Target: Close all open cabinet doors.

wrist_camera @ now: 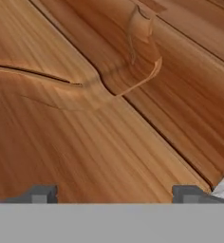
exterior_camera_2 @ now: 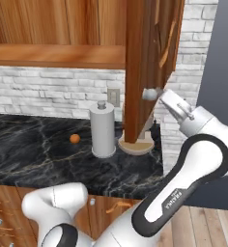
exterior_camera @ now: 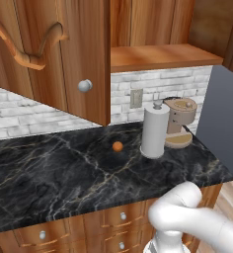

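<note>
The cabinet door (exterior_camera: 64, 54) stood open, swung out from the wall cabinet above the black marble counter (exterior_camera: 64, 173); in the right base view it appeared edge-on (exterior_camera_2: 137, 72), projecting over the counter's right end. Its round silver knob (exterior_camera: 84, 86) sat near the lower free edge of the door, and a raised curved carving (exterior_camera: 24, 57) ran across the panel face. In the hand view the door's wood face (wrist_camera: 85, 133) lay close in front of the gripper (wrist_camera: 115, 193), whose two fingertips (wrist_camera: 40, 193) stood wide apart with nothing between them. In the right base view the arm's hand was just beside the knob (exterior_camera_2: 149, 93), on the door's far side; contact could not be determined. Below the door, on the counter, a white paper-towel roll on its holder (exterior_camera: 154, 131) stood upright, with a brown coffee machine (exterior_camera: 180, 121) just behind it and a small orange ball (exterior_camera: 118, 146) near it. A wall outlet (exterior_camera: 136, 98) was set in the white brick backsplash behind the roll. Drawer fronts (exterior_camera: 42, 234) ran beneath the counter edge.
</note>
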Robot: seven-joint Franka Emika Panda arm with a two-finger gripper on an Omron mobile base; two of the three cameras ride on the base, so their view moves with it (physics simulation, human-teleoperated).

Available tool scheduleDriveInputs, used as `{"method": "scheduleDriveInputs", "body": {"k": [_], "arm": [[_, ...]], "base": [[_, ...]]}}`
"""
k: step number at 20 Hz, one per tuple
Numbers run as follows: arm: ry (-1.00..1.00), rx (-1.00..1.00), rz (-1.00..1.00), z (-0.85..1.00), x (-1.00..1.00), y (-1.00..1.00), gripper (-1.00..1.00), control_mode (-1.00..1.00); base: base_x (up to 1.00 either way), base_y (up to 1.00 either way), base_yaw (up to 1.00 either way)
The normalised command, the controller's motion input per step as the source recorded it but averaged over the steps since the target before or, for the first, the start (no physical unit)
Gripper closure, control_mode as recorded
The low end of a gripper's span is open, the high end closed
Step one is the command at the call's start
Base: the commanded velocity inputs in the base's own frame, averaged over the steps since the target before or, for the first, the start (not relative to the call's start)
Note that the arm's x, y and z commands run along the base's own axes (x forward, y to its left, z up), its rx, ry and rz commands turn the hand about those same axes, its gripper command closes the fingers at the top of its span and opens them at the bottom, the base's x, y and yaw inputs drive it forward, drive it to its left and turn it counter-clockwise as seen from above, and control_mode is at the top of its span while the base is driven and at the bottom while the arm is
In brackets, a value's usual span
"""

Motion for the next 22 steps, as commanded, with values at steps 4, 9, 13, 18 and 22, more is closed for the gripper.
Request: {"method": "scheduleDriveInputs", "body": {"k": [4,9,13,18,22], "arm": [[-0.12,-0.09,-0.02,0.38,-0.12,0.93,-1.00,-1.00],[-0.07,-0.05,-0.08,0.39,-0.02,0.86,-1.00,-1.00],[-0.03,-0.03,-0.14,0.26,0.00,0.86,-1.00,-1.00],[0.00,0.00,-0.18,0.18,0.03,0.82,-1.00,-1.00],[0.00,0.00,-0.19,0.09,0.16,0.74,-1.00,-1.00]], "base": [[0.00,0.00,0.00],[0.00,0.00,0.00],[0.00,0.00,0.00],[0.00,0.00,0.00],[0.00,0.00,0.00]]}}
